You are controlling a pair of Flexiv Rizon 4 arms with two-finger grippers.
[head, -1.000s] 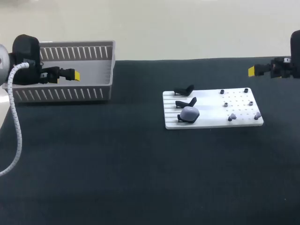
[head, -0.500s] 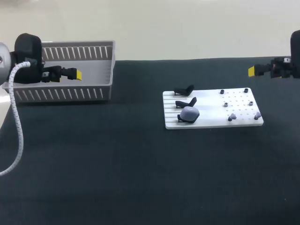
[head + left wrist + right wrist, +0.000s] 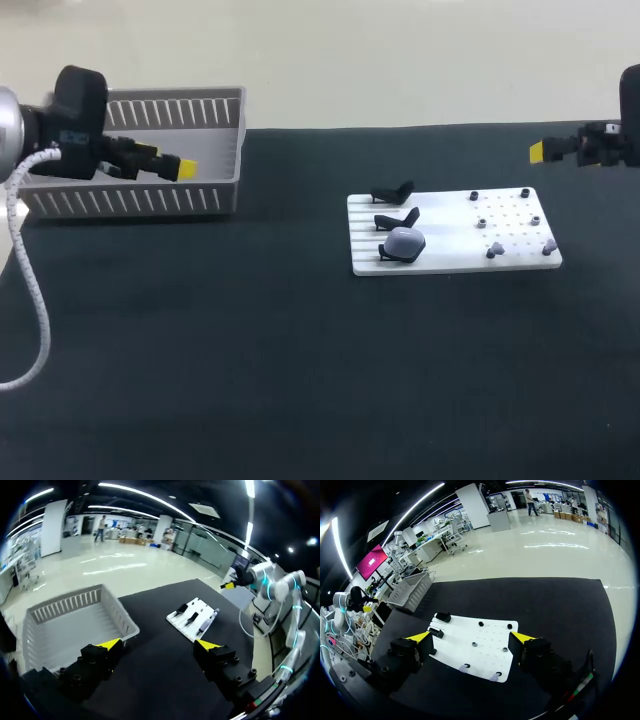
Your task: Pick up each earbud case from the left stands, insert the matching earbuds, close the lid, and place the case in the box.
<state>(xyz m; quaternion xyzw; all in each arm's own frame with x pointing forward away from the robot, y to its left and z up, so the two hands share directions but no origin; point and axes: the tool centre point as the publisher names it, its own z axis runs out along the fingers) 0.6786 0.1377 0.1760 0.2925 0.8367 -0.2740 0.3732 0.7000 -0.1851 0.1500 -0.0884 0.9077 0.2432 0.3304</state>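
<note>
Grey slatted box (image 3: 150,202); white board (image 3: 450,256); lilac-grey case (image 3: 405,241); black table (image 3: 300,360).

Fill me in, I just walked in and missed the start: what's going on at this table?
Nothing is held right now. The left gripper hangs open at the grey box; the right gripper hangs open past the far end of the white board. On the board, one pale case sits on the front one of three black stands; the other two are bare. Small earbuds lie on its other half.
</note>
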